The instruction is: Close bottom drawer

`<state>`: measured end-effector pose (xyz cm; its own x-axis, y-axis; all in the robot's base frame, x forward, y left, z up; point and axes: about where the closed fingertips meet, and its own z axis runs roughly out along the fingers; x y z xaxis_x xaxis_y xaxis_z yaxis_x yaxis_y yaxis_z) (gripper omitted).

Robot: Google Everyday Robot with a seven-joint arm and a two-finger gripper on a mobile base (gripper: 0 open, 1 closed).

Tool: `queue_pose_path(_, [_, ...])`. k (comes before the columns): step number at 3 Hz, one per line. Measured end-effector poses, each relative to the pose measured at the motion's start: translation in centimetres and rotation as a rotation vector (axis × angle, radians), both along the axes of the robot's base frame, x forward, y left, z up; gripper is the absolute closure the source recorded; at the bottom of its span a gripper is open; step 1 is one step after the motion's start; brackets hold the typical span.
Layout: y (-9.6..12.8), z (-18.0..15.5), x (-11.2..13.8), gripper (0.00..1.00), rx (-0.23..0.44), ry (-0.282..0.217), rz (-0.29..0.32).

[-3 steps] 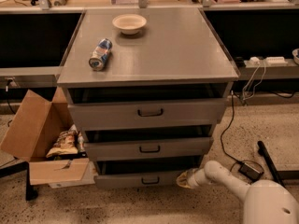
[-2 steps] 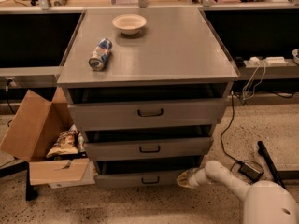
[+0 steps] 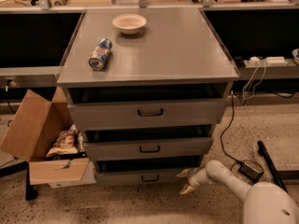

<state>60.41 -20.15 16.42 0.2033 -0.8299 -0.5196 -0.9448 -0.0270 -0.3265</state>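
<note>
Gripper (image 3: 185, 181), its two fingers spread and pinching nothing, sits low on the near right at the right end of the bottom drawer (image 3: 140, 177), lowest of three grey drawers all standing slightly out, beneath a cabinet top (image 3: 173, 50) bearing one bowl (image 3: 129, 23) and one can (image 3: 100, 54).
</note>
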Motion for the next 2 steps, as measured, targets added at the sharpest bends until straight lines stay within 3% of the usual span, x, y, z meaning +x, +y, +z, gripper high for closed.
queue_pose_path(2, [-0.14, 0.02, -0.68, 0.0, 0.002, 0.0, 0.0])
